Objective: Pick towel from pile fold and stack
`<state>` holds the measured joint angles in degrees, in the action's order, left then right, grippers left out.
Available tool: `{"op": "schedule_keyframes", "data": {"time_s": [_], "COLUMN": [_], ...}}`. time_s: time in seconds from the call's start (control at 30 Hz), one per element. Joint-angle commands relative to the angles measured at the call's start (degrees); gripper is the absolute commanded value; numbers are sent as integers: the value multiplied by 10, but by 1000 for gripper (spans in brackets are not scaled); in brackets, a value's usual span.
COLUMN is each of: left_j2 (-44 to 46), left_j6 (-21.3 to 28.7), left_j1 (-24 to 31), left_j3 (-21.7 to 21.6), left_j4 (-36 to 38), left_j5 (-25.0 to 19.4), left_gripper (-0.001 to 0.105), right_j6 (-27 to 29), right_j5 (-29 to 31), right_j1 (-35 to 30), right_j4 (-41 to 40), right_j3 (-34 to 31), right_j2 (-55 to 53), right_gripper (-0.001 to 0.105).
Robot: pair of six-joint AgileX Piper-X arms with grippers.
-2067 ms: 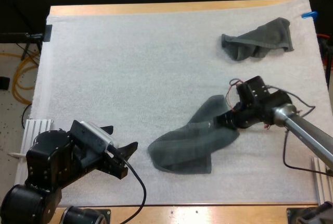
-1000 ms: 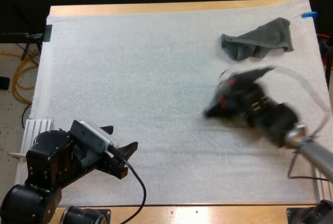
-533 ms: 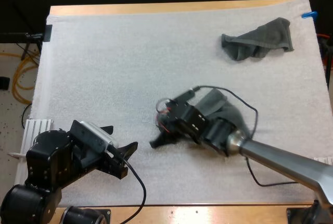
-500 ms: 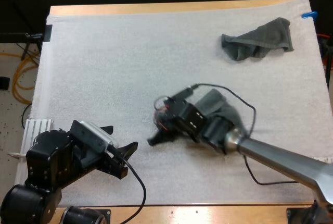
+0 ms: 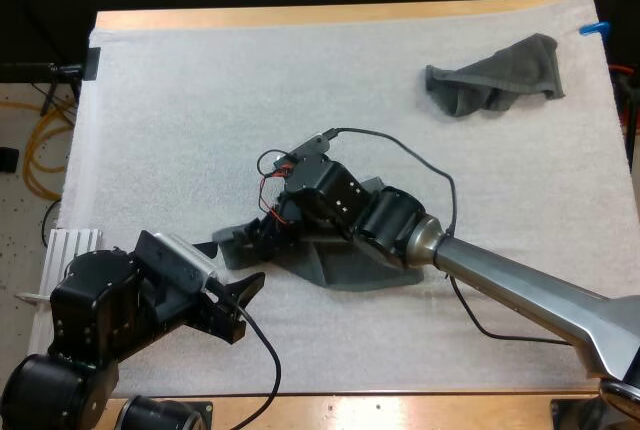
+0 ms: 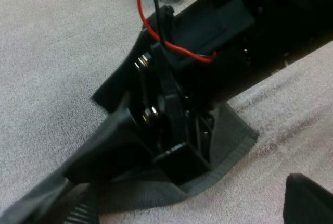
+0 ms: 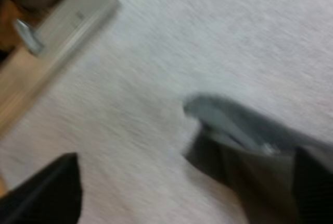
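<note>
white mat over wood: nearest, left gripper idles, fingers apart. mid-mat, right gripper, fingers spread wide, hovers above the towel, which looks half-folded at best. far right, crumpled towel waits unpicked; folding unfinished, nothing stacked yet.

Right gripper: moves from right of centre to left of centre in the frame, its arm now stretched diagonally up from the lower right corner. Towel: dragged along from right of centre to lower centre, now lying beneath the gripper with one corner pointing left.
</note>
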<state>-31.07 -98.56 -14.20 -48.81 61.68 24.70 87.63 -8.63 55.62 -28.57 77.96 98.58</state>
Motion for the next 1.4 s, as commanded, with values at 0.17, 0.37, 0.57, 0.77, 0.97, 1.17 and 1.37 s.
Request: {"op": "schedule_keyframes", "data": {"time_s": [0.17, 0.37, 0.57, 0.77, 0.97, 1.17, 1.37], "left_j2": [-1, -1, -1, -1, -1, -1, -1], "left_j6": [-6, -6, -4, -2, -2, -2, -2], "left_j1": [-3, -3, -3, -3, -3, -3, -3], "left_j3": [-4, -4, -4, -4, -4, -4, -4], "left_j4": [1, 1, 1, 1, 1, 1, 1], "left_j5": [-1, -1, -1, -1, -1, -1, -1], "left_gripper": [70, 70, 70, 70, 70, 70, 70], "right_j6": [81, 91, 88, 79, 66, 46, 7], "right_j5": [94, 106, 105, 71, 63, 4, -103], "right_j1": [-3, -53, -129, -178, -211, -217, -217], "right_j4": [-128, -213, -294, -296, -283, -225, -173], "right_j3": [7, 5, 5, -30, -116, -197, -238], "right_j2": [-7, -7, -13, -21, -21, -21, -21], "right_gripper": [80, 79, 79, 79, 79, 79, 79]}}
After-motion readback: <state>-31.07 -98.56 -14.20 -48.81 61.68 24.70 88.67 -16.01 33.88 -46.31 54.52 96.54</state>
